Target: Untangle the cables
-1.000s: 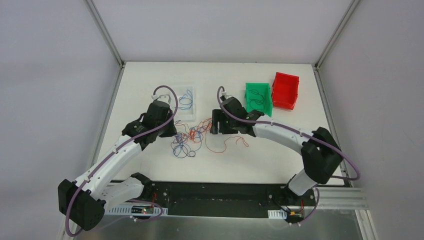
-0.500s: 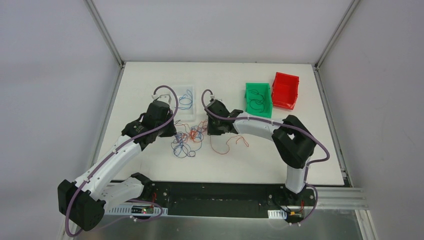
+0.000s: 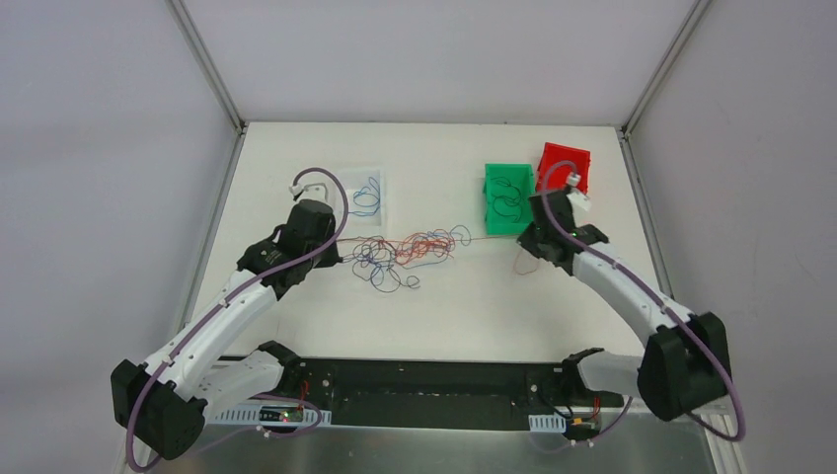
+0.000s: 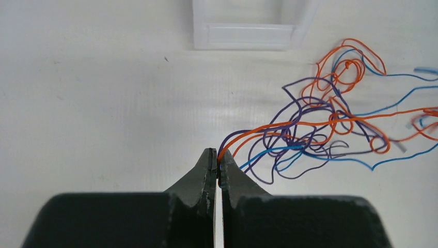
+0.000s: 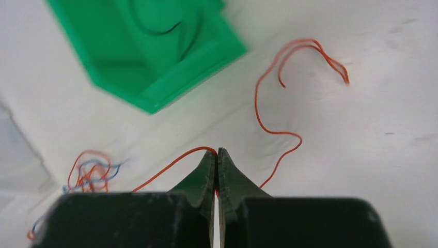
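The cables (image 3: 410,252) are stretched across the desk (image 3: 474,316): their left end is pinched in the left gripper (image 4: 217,165) as an anchor, and one red cable (image 5: 170,165) is clamped in the right gripper (image 5: 217,160) beside the green bin (image 5: 160,85), apparently for drawing free.

Left wrist view: cables (image 4: 310,124) leave by the right edge, ends unseen; where they are held is buried between the pinched tips of the left gripper (image 4: 217,159); clear tray (image 4: 248,26) cut by top edge. Right wrist view: green bin (image 5: 155,67) blurred, cropped at top, dark wire inside partly shown; red strand hidden behind the pressed-together tips of the right gripper (image 5: 216,155); far tangle smeared. Top view: knot too fine to trace strand by strand; red bin (image 3: 580,158) partly covered by the right arm
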You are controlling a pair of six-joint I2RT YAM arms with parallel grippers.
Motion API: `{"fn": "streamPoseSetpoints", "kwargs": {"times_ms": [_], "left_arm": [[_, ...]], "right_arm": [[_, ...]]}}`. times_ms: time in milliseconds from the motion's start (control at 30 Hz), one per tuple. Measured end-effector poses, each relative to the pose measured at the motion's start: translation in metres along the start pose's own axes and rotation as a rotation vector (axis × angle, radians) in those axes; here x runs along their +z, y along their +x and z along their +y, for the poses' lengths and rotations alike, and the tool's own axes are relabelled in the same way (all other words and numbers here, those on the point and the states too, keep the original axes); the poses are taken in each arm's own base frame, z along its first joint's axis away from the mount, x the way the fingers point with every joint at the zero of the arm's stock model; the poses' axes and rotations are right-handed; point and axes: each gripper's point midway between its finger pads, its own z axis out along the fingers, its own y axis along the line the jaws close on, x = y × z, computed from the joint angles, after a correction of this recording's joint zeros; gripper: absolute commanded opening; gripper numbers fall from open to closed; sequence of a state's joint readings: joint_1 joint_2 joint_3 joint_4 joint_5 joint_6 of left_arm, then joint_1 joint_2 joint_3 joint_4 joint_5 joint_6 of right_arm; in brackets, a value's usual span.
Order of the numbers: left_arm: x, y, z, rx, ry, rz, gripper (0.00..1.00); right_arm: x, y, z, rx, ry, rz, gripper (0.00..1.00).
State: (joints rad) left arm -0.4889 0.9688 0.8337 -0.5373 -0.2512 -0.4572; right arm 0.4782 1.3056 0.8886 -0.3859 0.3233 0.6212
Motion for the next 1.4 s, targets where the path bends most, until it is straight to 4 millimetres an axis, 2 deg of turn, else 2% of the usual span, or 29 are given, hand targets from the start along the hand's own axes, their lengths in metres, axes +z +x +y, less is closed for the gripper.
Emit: {"fn": "streamPoseSetpoints", "kwargs": {"times_ms": [67, 133, 200, 433, 567, 633, 767, 867, 933, 1033, 1200, 1400], "left_arm": [[0.0, -0.003, 0.006, -0.005, -0.03, -0.016, 0.0], [-0.001, -0.005, 0.01, -0.008, -0.052, -0.025, 0.0], [-0.002, -0.007, 0.014, -0.008, -0.07, -0.031, 0.0], [-0.007, -0.015, 0.027, -0.023, -0.147, -0.061, 0.0], [-0.01, -0.018, 0.035, -0.039, -0.193, -0.071, 0.0], [-0.011, -0.017, 0.038, -0.047, -0.209, -0.071, 0.0], [-0.01, -0.014, 0.034, -0.051, -0.188, -0.053, 0.0], [-0.008, -0.009, 0.018, -0.052, -0.105, -0.015, 0.0], [-0.004, -0.005, 0.005, -0.054, -0.043, 0.015, 0.0], [0.0, -0.001, -0.009, -0.055, 0.02, 0.05, 0.0], [-0.001, -0.001, -0.021, -0.061, 0.085, 0.063, 0.0], [-0.012, -0.007, -0.026, -0.068, 0.13, 0.03, 0.0]], "right_arm": [[-0.004, -0.018, -0.042, 0.1, 0.068, -0.037, 0.0], [-0.01, -0.03, -0.073, 0.178, 0.119, -0.063, 0.0], [-0.018, -0.04, -0.095, 0.245, 0.152, -0.091, 0.0], [-0.045, -0.065, -0.13, 0.42, 0.207, -0.209, 0.0], [-0.052, -0.067, -0.139, 0.47, 0.209, -0.24, 0.0], [-0.052, -0.064, -0.136, 0.46, 0.191, -0.22, 0.0], [-0.051, -0.053, -0.101, 0.377, 0.022, -0.106, 0.0], [-0.057, -0.046, -0.077, 0.292, -0.059, -0.05, 0.0], [-0.064, -0.052, -0.063, 0.256, -0.092, -0.051, 0.0], [-0.078, -0.079, -0.046, 0.241, -0.123, -0.1, 0.0], [-0.1, -0.14, -0.011, 0.231, -0.165, -0.176, 0.0], [-0.1, -0.19, 0.013, 0.237, -0.174, -0.22, 0.0]]}}
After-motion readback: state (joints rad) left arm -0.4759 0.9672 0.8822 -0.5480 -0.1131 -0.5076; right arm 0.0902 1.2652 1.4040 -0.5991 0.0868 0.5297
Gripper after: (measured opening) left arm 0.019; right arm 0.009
